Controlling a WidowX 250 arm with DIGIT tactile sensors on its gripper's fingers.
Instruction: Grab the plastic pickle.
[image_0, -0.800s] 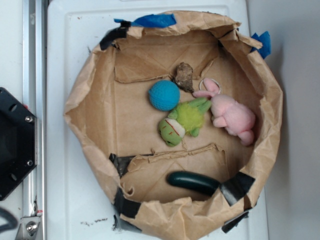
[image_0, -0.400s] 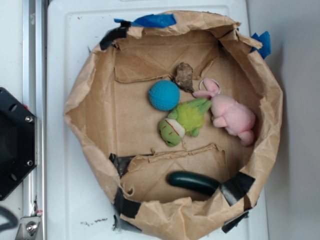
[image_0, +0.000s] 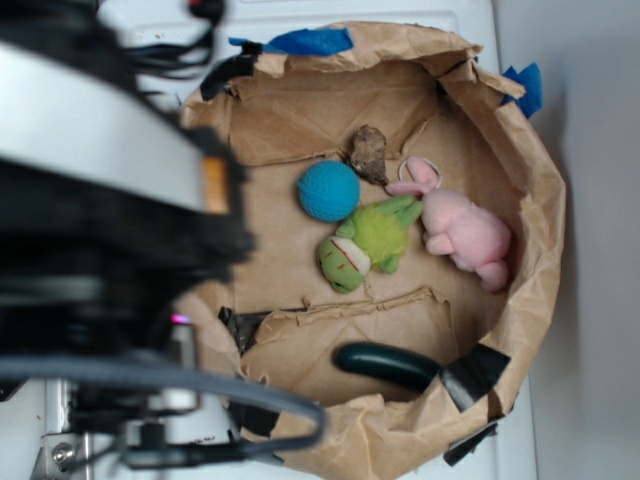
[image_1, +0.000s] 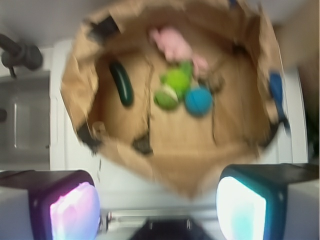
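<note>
Arm (image_0: 110, 250) has swung into the overhead view since the earlier frames, where only its black base showed at the left edge; now it covers the whole left side, blurred, so it reads as mid-motion. Nothing inside the paper bin (image_0: 540, 230) has shifted.

Pickle (image_0: 385, 364) lies flat on the bin floor near the bottom rim, one end touching a patch of black tape (image_0: 470, 375). It sits well apart from the other toys: frog (image_0: 365, 243), blue ball (image_0: 328, 190), pink bunny (image_0: 462, 230) and a small brown lump (image_0: 368, 152), all clustered mid-bin.

Wrist view is blurred too. Claw (image_1: 157, 207) hangs high over the white counter (image_1: 125, 177) just outside the bin rim, its two fingers (image_1: 75, 207) spread wide with nothing between them. Pickle (image_1: 121, 83) shows upper left in that view, ahead of the claw and off toward the left finger.

Judgement: this is only the start of the approach, the pickle untouched. The claw would need to cross the rim, centre over the pickle and line up across its short width. The raised paper wall and tape right by one end could crowd a finger.
</note>
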